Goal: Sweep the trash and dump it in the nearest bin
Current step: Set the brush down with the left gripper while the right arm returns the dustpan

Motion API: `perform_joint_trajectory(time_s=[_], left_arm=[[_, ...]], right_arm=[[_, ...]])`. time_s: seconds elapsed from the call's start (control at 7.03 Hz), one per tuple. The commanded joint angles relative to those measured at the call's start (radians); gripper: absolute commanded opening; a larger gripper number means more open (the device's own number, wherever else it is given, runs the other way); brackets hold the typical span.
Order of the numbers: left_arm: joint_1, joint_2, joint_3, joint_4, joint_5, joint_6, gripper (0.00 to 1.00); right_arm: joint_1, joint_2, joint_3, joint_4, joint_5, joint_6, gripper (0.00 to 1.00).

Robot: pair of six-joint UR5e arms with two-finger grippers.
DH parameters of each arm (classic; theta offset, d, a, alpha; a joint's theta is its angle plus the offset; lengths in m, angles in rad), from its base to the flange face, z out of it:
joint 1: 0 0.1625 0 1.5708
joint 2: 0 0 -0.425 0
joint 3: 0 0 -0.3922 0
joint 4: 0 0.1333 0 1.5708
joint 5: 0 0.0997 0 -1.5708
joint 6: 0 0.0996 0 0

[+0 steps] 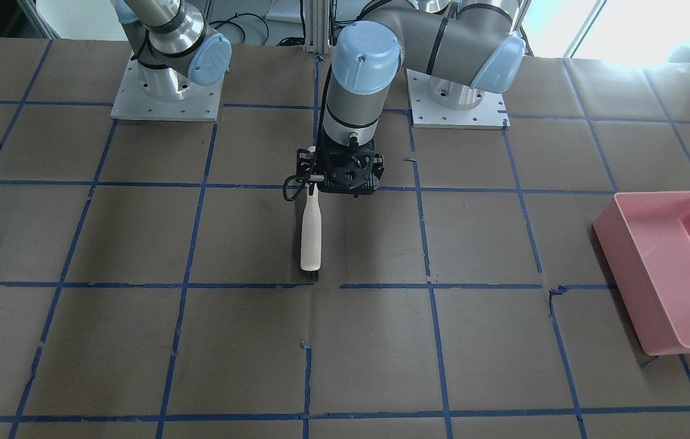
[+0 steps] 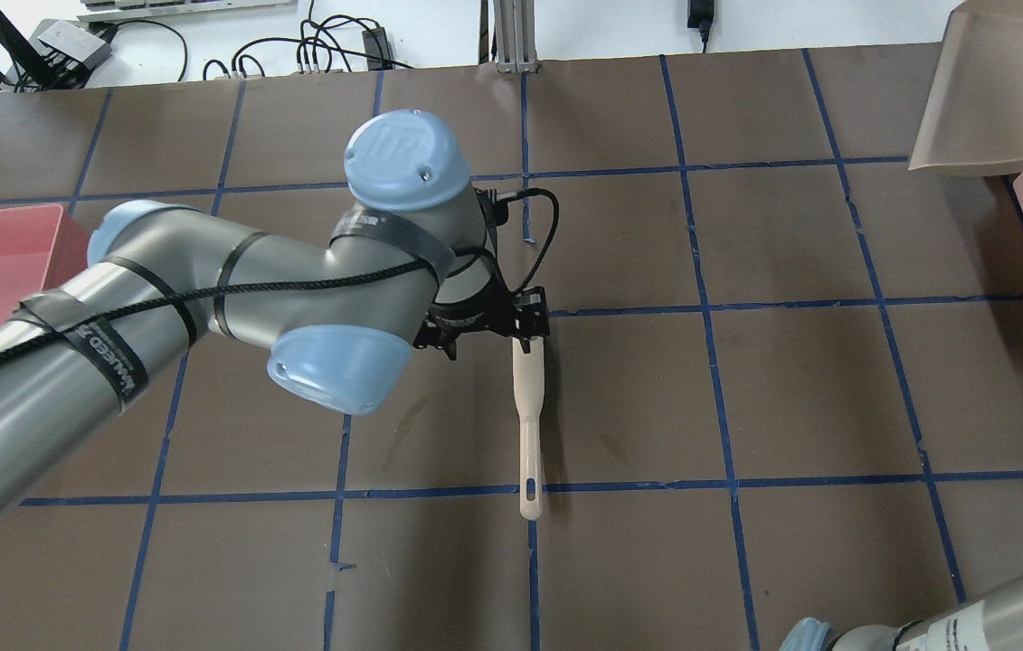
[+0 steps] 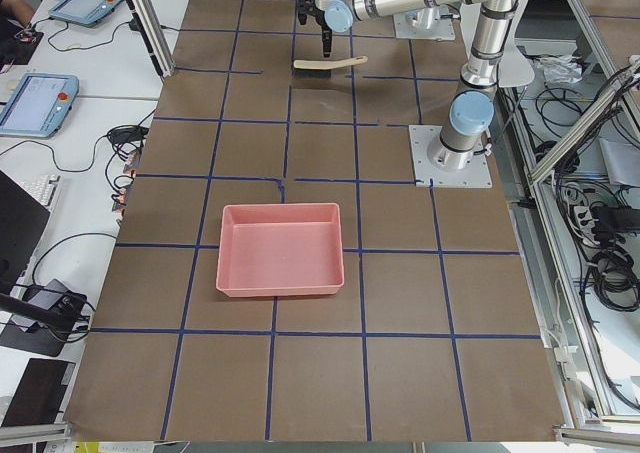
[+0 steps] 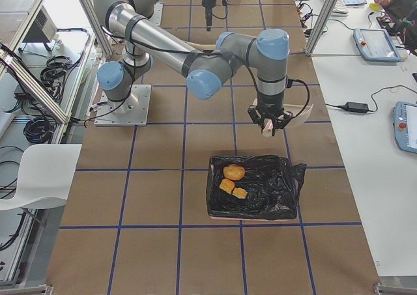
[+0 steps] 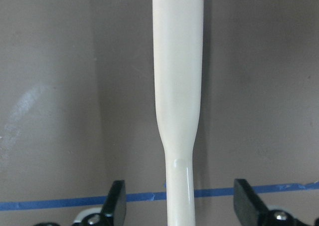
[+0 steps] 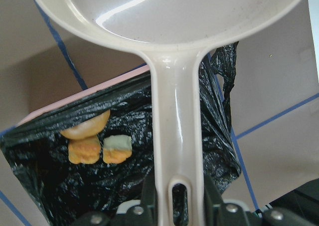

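Black liner (image 4: 273, 197) in the bin (image 6: 79, 96) at the table's right end holds the trash (image 4: 232, 181): one brown lump and two orange-crusted chunks, bunched together. My right gripper (image 6: 178, 201) is clamped on the dustpan (image 6: 174, 16) handle, the pan raised close by that bin. Mid-table, my left gripper (image 5: 180, 198) hovers spread wide above the brush (image 5: 177, 61), fingers clear of it.

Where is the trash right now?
In the right side view, all three lumps lie inside the black-lined bin, beside the dustpan held by the right gripper.
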Motion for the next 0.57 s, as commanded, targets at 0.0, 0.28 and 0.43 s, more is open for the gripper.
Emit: perform_joint_trajectory(time_s=[0.0, 0.28, 0.43], left_arm=[[0.112, 0.083, 0.095, -0.213, 0.009, 0.159, 0.89], [0.22, 0.114, 0.165, -0.341, 0.107, 0.295, 1.0], [0.229, 0.102, 0.246, -0.462, 0.11, 0.295, 1.0]], right_arm=[[0.076, -0.018, 0.06, -0.011, 0.009, 0.192, 0.05], [0.212, -0.018, 0.067, -0.006, -0.001, 0.418, 0.06], [0.269, -0.009, 0.093, -0.006, 0.006, 0.485, 0.06]])
